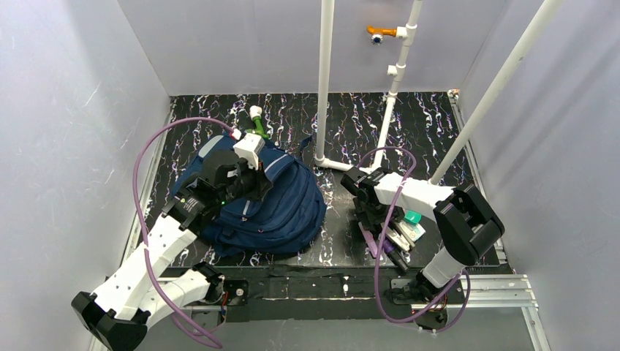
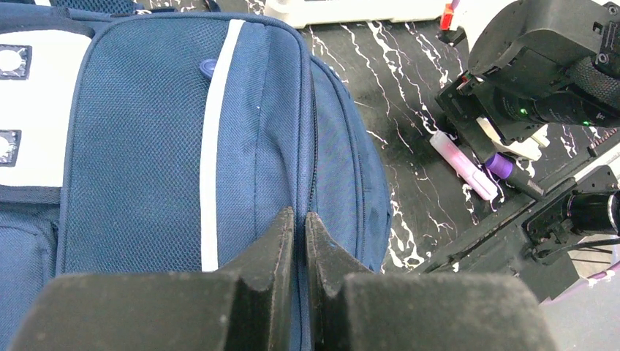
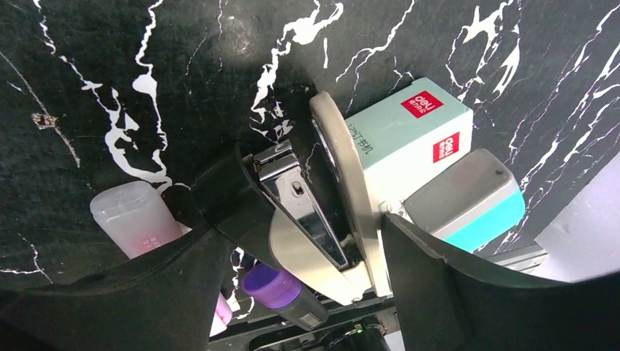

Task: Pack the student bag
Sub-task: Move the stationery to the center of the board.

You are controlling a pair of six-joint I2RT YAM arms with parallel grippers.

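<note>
The black, white-veined surface (image 1: pixel 343 117) fills the floor of the white-walled cell. The student bag (image 1: pixel 285 208) lies flat on its left half, the biggest thing there, its navy mesh panel and pale stripe facing up.

The left arm (image 1: pixel 157 248) rises from its base at the near left corner and slants forward and inward. Its forearm lies over the bag's left side and its wrist is bent down onto the top of the bag. The right arm (image 1: pixel 417 194) stands up from the near right, its elbow folded high at the right. Its forearm reaches left toward the middle and its wrist is tipped down over a cluster of small things near the front edge, well apart from the bag.

The left gripper (image 2: pixel 300 216) has its fingers pressed almost together, tips right at the bag's zipper seam. Whether they pinch anything there cannot be told.

The right gripper (image 3: pixel 300 227) has its fingers spread wide, one on either side of a stapler (image 3: pixel 349 175) that lies on the surface. They are not clamped on it.

Just beside the stapler sits a pale green box (image 3: pixel 398 135) with red labels, and a grey-and-teal block (image 3: pixel 468 197) touches it. On the stapler's other side lie a pink tube (image 3: pixel 135 219) and a purple-capped stick (image 3: pixel 274 285).
</note>
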